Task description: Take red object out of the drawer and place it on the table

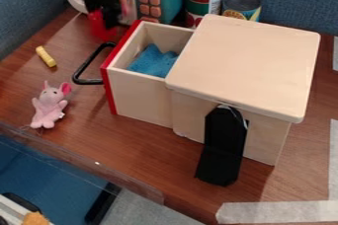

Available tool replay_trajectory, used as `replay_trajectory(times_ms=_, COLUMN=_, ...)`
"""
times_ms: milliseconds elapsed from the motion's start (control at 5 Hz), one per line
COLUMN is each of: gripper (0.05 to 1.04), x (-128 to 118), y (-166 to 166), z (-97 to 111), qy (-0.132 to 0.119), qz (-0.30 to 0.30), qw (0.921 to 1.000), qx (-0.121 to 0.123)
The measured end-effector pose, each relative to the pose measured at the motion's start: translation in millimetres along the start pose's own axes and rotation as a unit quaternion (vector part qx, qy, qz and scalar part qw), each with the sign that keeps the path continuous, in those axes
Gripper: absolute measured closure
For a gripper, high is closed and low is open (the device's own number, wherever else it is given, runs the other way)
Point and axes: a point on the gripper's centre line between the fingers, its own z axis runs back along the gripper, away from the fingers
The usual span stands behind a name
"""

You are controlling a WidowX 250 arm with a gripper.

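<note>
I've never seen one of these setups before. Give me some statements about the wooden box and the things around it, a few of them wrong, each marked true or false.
1. The drawer is pulled open. True.
2. The red object is inside the drawer. False: the red object is outside it.
3. The cloth in the drawer is blue. True.
4. The pink toy mouse sits on top of the wooden box. False: the pink toy mouse lies on the table.
5. A black handle is on the drawer's red front. True.
</note>
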Motion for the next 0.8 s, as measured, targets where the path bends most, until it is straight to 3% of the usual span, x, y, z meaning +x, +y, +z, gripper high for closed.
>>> replay_trajectory(times_ms=200, gripper=0.226, x=-12.7, y=-2.6, z=-18.6, qy=0.031, qz=0.035, qw=0.9987, qx=-0.017)
replay_trajectory(times_ms=400, gripper=0.068, x=-15.8, y=-4.1, z=-26.8, qy=0.05, qz=0.033, qw=0.9979, qx=-0.025)
replay_trajectory(times_ms=800, gripper=0.079, x=-13.9, y=-7.1, z=-25.8, qy=0.044, qz=0.023, qw=0.9983, qx=-0.029)
